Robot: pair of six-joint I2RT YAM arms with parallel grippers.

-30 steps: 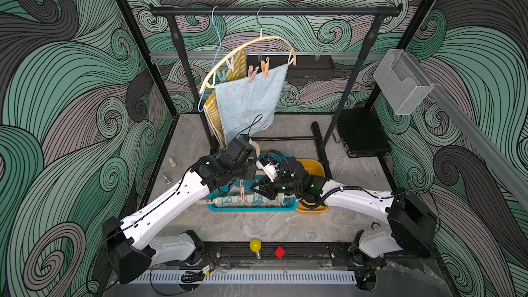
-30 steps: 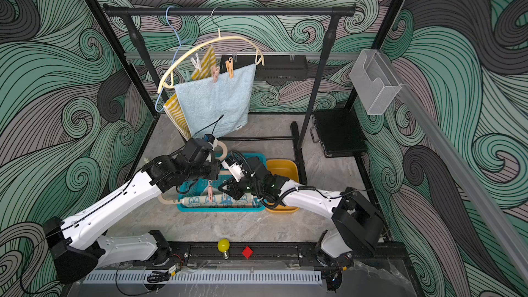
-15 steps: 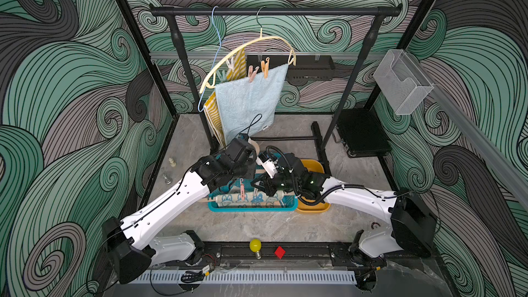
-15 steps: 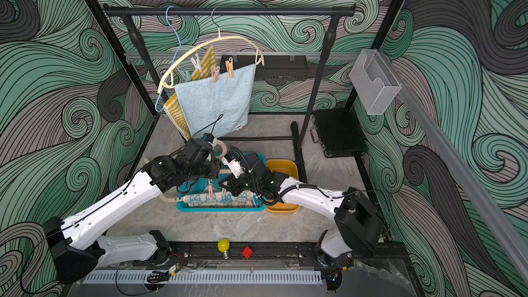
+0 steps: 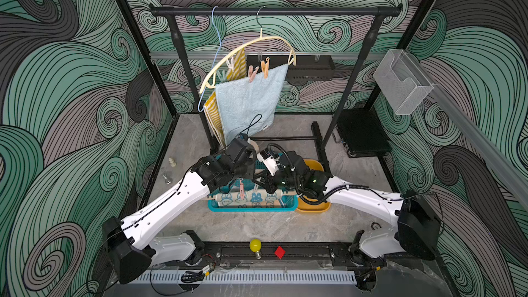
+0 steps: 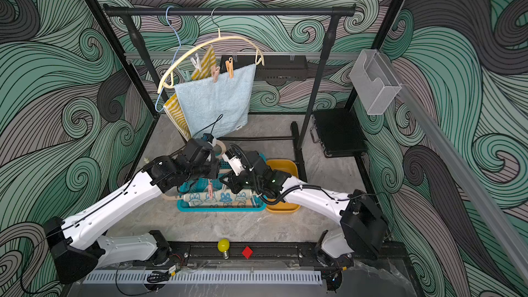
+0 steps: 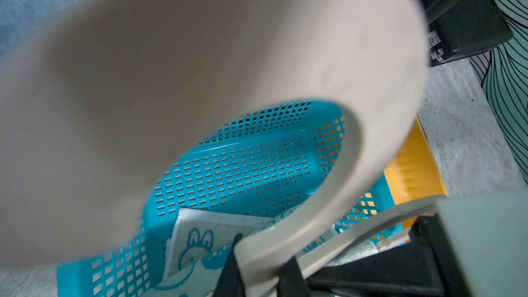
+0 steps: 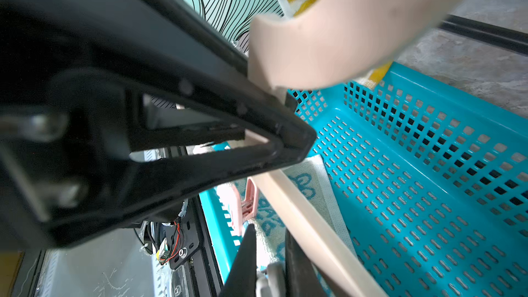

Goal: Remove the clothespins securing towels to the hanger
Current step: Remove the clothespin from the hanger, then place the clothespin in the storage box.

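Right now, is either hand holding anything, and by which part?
The left hand clamps the beige hanger near one curved end. The right hand seems shut on a pale clothespin; which part is hidden.

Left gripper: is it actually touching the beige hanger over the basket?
Touching. The left wrist view shows the beige hanger pinched between the black fingers of the left gripper, above the teal basket.

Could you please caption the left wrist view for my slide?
Blurred beige hanger fills the view; teal basket and bunny towel beyond.
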